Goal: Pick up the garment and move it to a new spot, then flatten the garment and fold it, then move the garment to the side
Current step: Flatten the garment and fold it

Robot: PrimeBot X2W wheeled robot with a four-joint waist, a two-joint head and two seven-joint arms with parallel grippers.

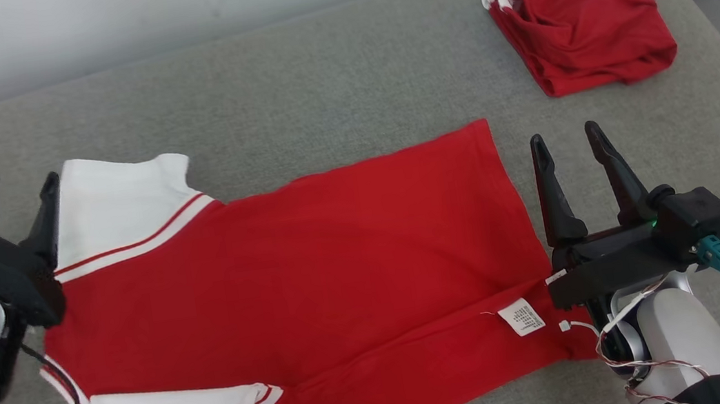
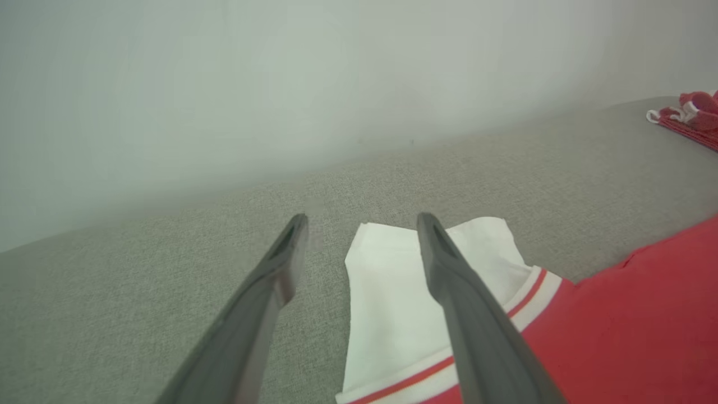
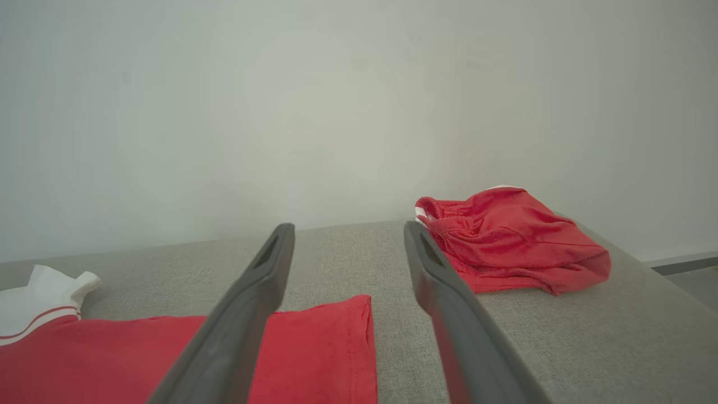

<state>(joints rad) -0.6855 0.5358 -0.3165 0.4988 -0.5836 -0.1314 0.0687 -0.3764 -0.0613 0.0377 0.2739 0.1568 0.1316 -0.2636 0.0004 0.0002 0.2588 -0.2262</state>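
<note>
Poises right claw [image 1: 564, 133] spread and empty just beside the hem [image 1: 515, 209] of the red garment [image 1: 311, 250] laid flat on the grey surface [image 1: 315, 76], left claw [image 1: 22, 179] equally spread at its white sleeve [image 1: 117, 206]; looks mid-fold, calls next for matched pinches at both ends; cuts off the near edge below frame.
</note>
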